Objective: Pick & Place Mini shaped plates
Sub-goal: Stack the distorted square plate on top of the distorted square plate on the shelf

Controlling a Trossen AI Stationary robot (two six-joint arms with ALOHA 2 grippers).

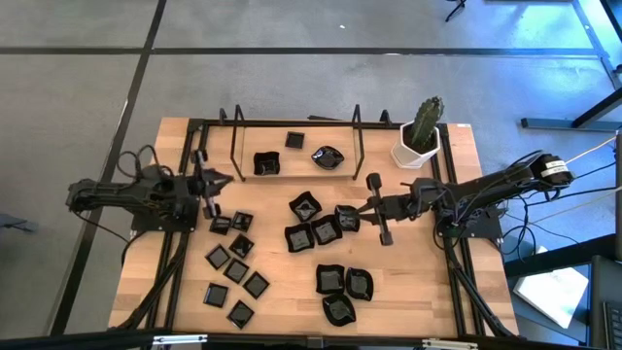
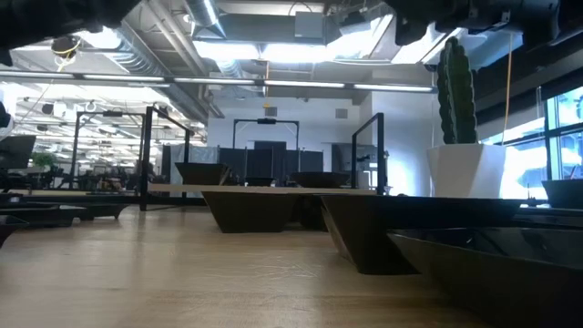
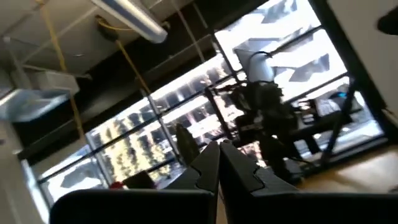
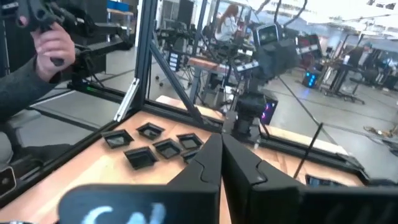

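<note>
Black plates [image 1: 233,270] lie scattered over the near and middle table [image 1: 282,301]. Mid-table, the left hand [image 1: 225,179] is clenched and empty, beside the left cluster. The right hand [image 1: 362,207], also clenched on nothing, sits over the middle plates [image 1: 326,230]. Farther back, three plates [image 1: 266,163] rest on the rack [image 1: 292,175], a cactus [image 1: 424,124] beside it.

Grey floor [image 1: 78,107]; ceiling strip lights [image 2: 273,50]; windows [image 2: 560,137].
</note>
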